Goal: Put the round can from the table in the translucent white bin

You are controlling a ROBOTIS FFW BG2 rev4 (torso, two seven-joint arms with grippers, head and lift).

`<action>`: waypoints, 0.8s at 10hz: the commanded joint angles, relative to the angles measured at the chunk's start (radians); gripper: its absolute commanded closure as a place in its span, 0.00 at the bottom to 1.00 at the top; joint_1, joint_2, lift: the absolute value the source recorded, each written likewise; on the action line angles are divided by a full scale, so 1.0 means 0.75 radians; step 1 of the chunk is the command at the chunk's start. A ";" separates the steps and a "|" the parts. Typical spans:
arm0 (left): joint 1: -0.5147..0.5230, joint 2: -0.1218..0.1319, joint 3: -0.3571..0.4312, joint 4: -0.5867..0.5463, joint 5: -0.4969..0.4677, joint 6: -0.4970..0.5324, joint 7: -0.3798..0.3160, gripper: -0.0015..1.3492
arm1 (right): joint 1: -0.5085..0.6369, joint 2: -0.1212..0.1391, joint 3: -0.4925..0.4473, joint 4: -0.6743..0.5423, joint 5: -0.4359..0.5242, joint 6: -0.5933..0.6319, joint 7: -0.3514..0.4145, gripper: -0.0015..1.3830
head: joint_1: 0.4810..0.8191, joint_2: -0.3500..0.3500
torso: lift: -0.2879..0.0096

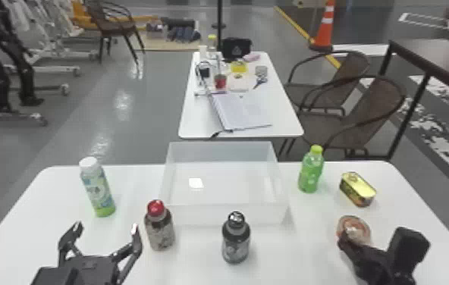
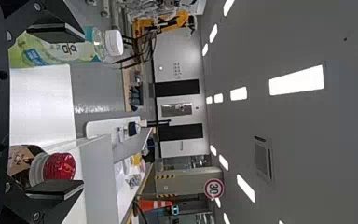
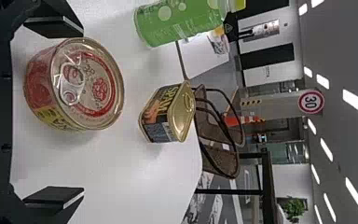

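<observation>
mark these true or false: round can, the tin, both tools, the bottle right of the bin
1. The round can is on the near table, outside the white bin. True.
2. The rectangular tin is inside the bin. False: the rectangular tin is on the table, right of the bin.
3. The left tool is open. True.
4. The right tool is shut on the round can. False: the right tool is open.
5. The bottle right of the bin has a red cap. False: the green bottle there has a yellow-green cap.
</observation>
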 commanded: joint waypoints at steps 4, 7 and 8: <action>0.000 -0.003 0.000 0.011 0.013 -0.014 0.000 0.14 | -0.098 0.005 0.003 0.112 0.022 0.001 0.032 0.07 | 0.20 0.50 | 0.63; 0.002 -0.003 0.002 0.017 0.029 -0.028 -0.002 0.15 | -0.143 0.021 0.003 0.192 0.044 0.001 0.063 0.07 | 0.20 0.50 | 0.63; 0.006 -0.003 0.010 0.019 0.031 -0.036 -0.004 0.15 | -0.156 0.021 0.003 0.220 0.046 0.001 0.065 0.07 | 0.20 0.50 | 0.63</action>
